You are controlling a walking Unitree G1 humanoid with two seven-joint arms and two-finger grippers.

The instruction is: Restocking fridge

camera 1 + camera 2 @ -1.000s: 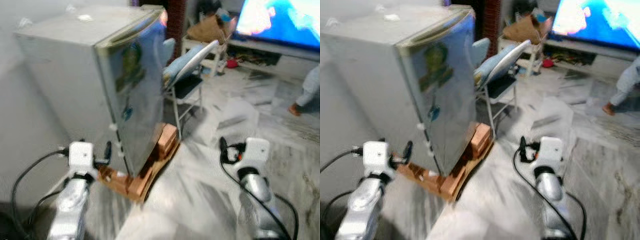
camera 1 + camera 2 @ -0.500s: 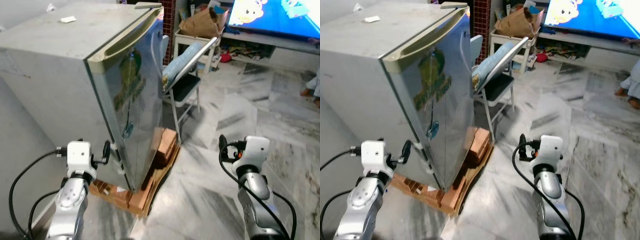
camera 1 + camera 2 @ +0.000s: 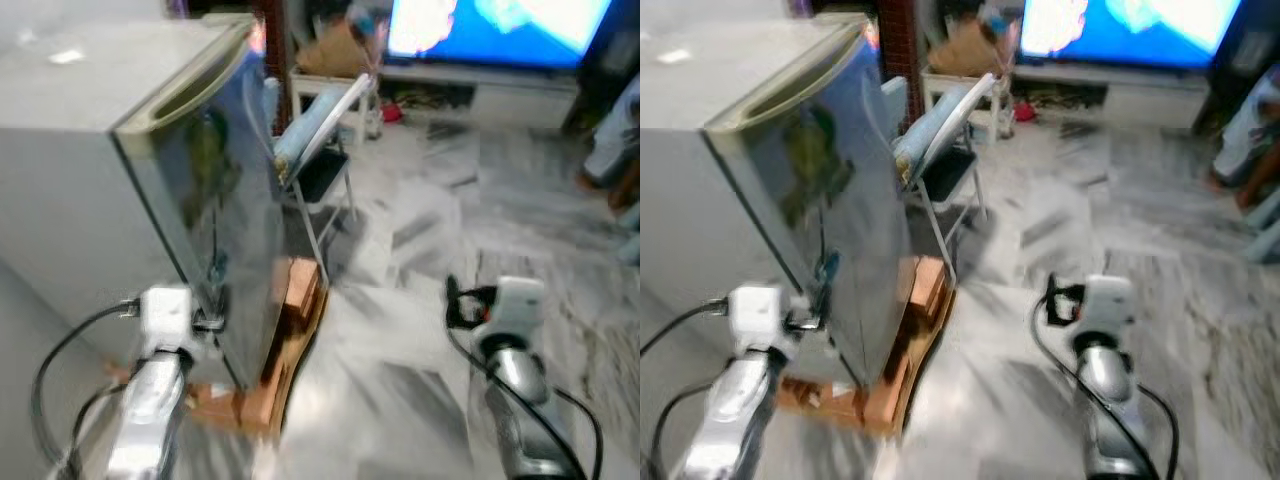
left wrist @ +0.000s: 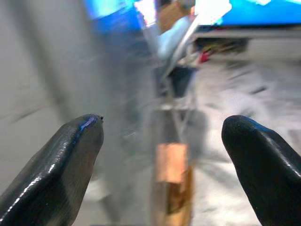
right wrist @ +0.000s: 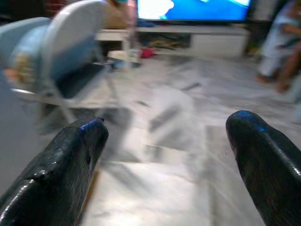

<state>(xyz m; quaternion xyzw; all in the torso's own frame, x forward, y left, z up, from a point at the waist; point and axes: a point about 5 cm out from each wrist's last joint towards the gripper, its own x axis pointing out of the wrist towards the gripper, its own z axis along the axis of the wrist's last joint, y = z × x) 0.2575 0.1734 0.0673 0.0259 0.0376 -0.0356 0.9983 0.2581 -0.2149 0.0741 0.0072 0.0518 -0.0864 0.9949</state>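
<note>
A small grey fridge [image 3: 130, 170] with its door shut stands at the left on wooden blocks [image 3: 290, 310]; stickers show on its shiny door. My left gripper [image 4: 162, 165] is open close beside the fridge's lower front corner, its arm [image 3: 160, 340] low at the left. At the right my other arm [image 3: 510, 330] is held over the marble floor, and the right gripper [image 5: 164, 160] is open with nothing between its fingers. All views are blurred.
A folding chair [image 3: 320, 140] with a blue cushion stands just behind the fridge. A lit television [image 3: 500, 30] on a low white unit spans the back. A person's legs [image 3: 610, 130] show at the far right. Marble floor [image 3: 420, 260] lies open between.
The whole picture has shifted and blurred: the camera has turned, so the fridge sits further left and the television more central. Both arms have turned with the camera.
</note>
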